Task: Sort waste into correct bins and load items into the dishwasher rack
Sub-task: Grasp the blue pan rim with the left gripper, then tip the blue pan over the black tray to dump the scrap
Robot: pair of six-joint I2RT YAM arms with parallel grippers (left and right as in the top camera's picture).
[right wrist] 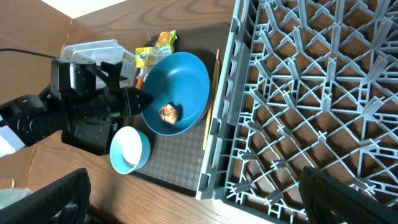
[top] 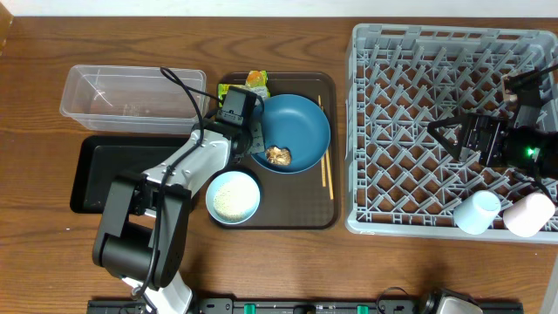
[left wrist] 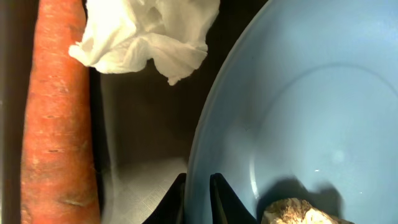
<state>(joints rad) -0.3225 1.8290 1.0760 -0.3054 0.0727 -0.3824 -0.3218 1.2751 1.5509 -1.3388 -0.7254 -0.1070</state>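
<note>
Near: small bowl [top: 210,197] holds rice [top: 233,199], sits on brown serving tray [top: 296,209]; not loaded, rice not binned.
Light blue cup [top: 477,212], pink cup [top: 529,214] at near right corner of rack [top: 418,35]; judged done.
Black tray [top: 100,161]: nothing seen in it.
Left gripper [left wrist: 199,193]: jaws pinched on left rim of dark blue bowl [top: 301,122], brown lump [top: 279,156] inside.
Chopsticks [top: 326,170] right of bowl.
Right gripper [top: 445,139]: jaws wide, empty, over rack.
Far: carrot [left wrist: 59,112], wrapper [top: 255,81] beside bowl.
Clear tub [top: 131,94] looks empty.
All waste left.
</note>
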